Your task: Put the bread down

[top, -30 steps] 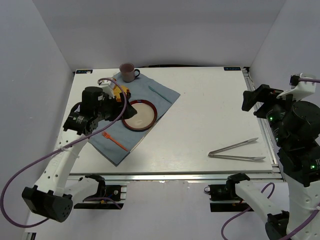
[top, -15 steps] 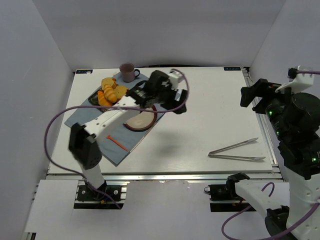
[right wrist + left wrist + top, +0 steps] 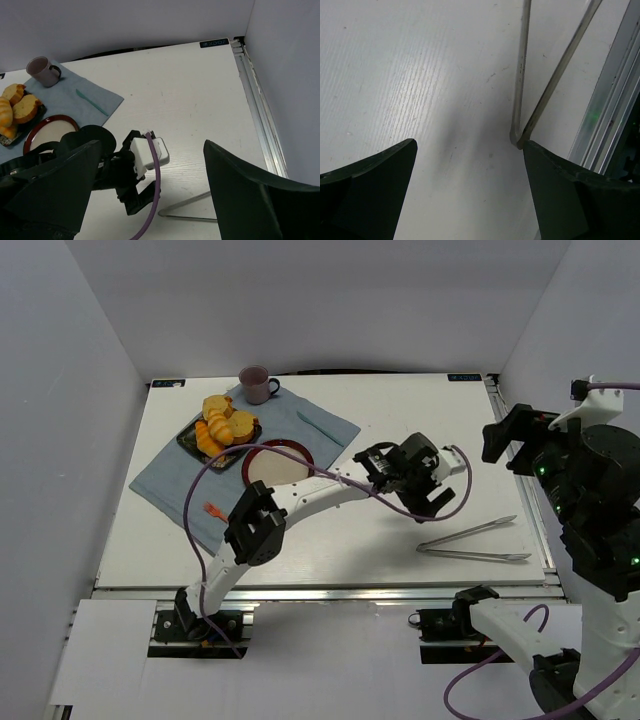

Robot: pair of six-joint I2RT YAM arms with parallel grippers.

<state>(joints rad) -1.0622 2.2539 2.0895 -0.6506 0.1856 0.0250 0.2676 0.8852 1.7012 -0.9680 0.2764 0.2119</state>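
Position of the left claw (image 3: 425,500) has changed sharply: a second ago it hovered by the dark tray (image 3: 189,439) at far left; now it hangs right of centre, over the joined end of the tongs (image 3: 470,541); its jaws stand wide and hold nothing, so fetching the tongs looks like the step in hand; the bread (image 3: 224,424) lies in that tray among other pastries, well apart from the claw, beyond the red-rimmed plate (image 3: 285,444).
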